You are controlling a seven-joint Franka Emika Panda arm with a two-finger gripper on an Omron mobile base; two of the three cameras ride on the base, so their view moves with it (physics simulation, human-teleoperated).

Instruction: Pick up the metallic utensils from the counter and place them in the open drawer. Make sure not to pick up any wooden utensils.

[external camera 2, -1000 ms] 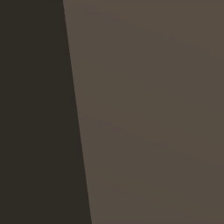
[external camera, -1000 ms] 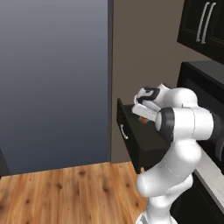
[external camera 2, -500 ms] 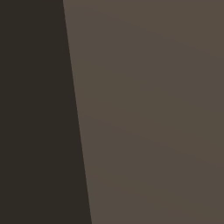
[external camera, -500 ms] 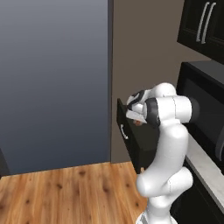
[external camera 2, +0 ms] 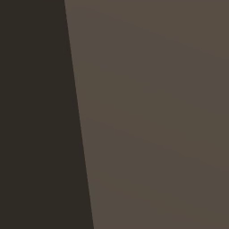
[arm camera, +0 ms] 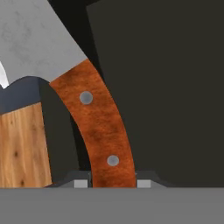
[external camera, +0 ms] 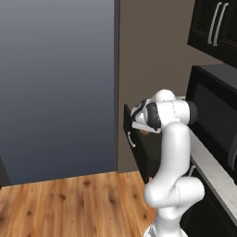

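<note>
From the left base view, the arm reaches over the open drawer, its gripper just above the drawer's front edge with a speck of orange-red under it; whether anything is pinched cannot be told there, and the right base view offers just blank brown wall. The hand view settles it: the knife is clamped by its riveted handle between the fingertips, blade pointing out past the drawer's front edge. The knife could land on the floor if it is let go this close to the drawer front.

Knife with silver blade, orange-red riveted handle, over open black drawer
</note>
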